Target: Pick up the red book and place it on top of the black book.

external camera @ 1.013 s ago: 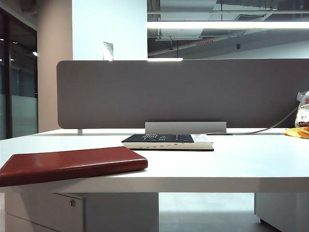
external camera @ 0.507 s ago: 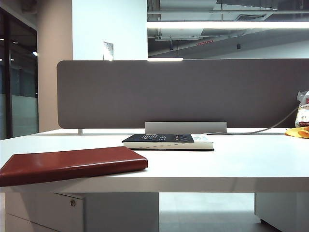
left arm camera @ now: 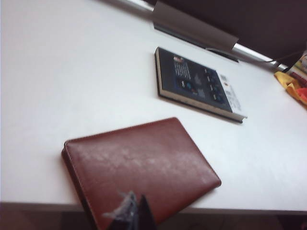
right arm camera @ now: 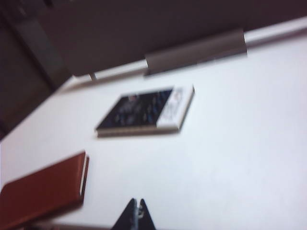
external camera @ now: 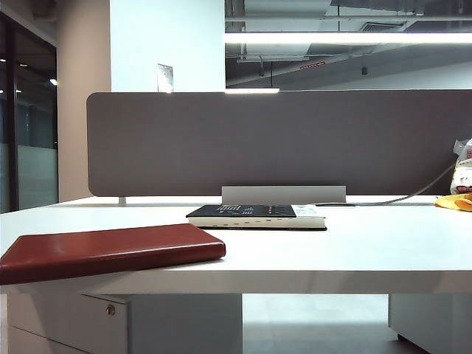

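Our left gripper (left arm camera: 132, 213) shows its fingertips pressed together, holding nothing, poised above the near edge of the red book (left arm camera: 141, 167). Our right gripper (right arm camera: 136, 215) is likewise pinched closed and empty, hanging over bare table (external camera: 369, 251) beside that book. The red book lies flat at the table's front edge, slightly overhanging it, well apart from the black book (external camera: 254, 215), which lies flat farther back, near the grey divider (external camera: 280, 140). We judge the approach is only starting: next we need to open the jaws, come down and take the overhanging edge. The black book's cover carries small white printed marks, too blurred for us to read.
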